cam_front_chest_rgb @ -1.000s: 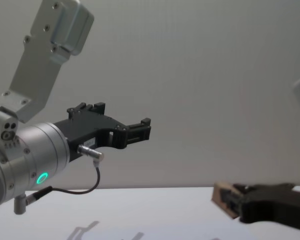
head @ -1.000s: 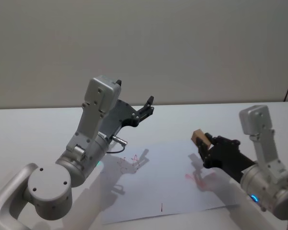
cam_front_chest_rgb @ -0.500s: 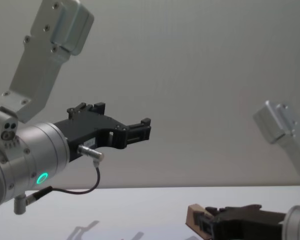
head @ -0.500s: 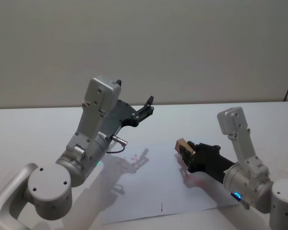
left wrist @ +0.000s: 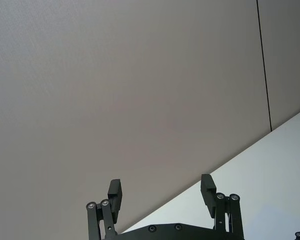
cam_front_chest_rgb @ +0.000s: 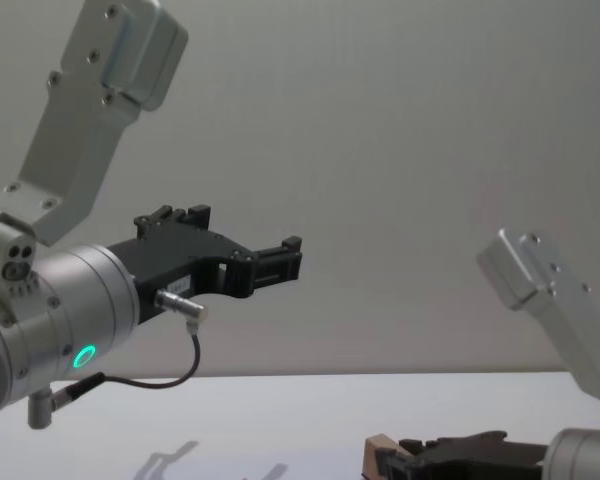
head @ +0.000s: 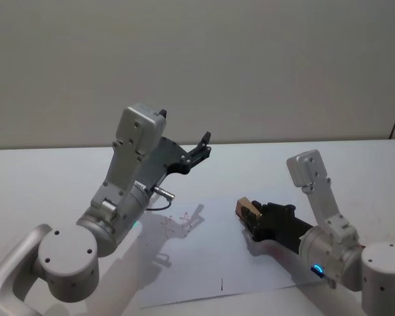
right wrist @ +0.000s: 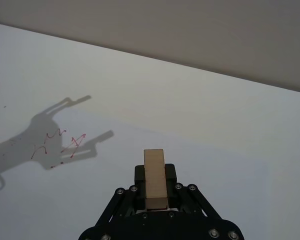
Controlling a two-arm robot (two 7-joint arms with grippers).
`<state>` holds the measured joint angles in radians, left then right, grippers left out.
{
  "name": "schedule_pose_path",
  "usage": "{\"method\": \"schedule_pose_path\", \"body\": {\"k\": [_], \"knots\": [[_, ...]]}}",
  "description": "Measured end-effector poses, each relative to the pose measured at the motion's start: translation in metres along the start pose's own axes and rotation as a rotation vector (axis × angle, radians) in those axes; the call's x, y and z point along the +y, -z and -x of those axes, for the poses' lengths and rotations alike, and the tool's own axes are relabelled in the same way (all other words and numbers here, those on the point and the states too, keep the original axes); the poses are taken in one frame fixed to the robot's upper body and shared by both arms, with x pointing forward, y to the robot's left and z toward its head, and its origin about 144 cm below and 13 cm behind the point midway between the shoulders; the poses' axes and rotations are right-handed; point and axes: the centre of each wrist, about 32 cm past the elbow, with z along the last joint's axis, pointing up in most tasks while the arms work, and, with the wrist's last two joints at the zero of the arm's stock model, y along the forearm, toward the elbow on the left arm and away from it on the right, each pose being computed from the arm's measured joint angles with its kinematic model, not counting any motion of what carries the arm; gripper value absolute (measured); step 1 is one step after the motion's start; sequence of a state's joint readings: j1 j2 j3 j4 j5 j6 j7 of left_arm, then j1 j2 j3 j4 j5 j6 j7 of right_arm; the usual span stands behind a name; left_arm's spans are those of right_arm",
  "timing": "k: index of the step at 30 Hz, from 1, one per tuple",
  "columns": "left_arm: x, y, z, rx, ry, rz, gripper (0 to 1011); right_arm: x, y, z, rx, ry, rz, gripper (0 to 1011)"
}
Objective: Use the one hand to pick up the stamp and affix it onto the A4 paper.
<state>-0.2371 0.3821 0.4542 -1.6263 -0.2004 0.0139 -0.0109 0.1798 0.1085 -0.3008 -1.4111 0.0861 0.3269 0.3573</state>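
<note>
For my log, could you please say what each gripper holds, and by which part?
Right gripper clamps the stamp by its two long sides; left gripper holds nothing.

The left gripper [head: 205, 143] is raised at the left, fingers apart, pointing to the far right. The right gripper [head: 254, 217] is low at the right, reaching left, closed on the stamp [head: 245, 208].

Soft, even room light, fairly bright.
Pale wall [head: 250, 66] and white desk [head: 52, 171] are evenly lit; the left arm [head: 128, 178] throws a grey, soft-edged shadow onto the paper [head: 210, 263].
</note>
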Motion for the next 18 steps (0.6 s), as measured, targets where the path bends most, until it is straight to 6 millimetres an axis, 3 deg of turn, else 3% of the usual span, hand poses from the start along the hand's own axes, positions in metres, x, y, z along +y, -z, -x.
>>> {"method": "schedule_pose_path", "body": {"k": [18], "knots": [[0.0000, 0.0000, 0.0000, 0.000, 0.000, 0.000, 1001, 0.0058, -0.0030, -0.0001, 0.013, 0.013, 0.025, 216]]}}
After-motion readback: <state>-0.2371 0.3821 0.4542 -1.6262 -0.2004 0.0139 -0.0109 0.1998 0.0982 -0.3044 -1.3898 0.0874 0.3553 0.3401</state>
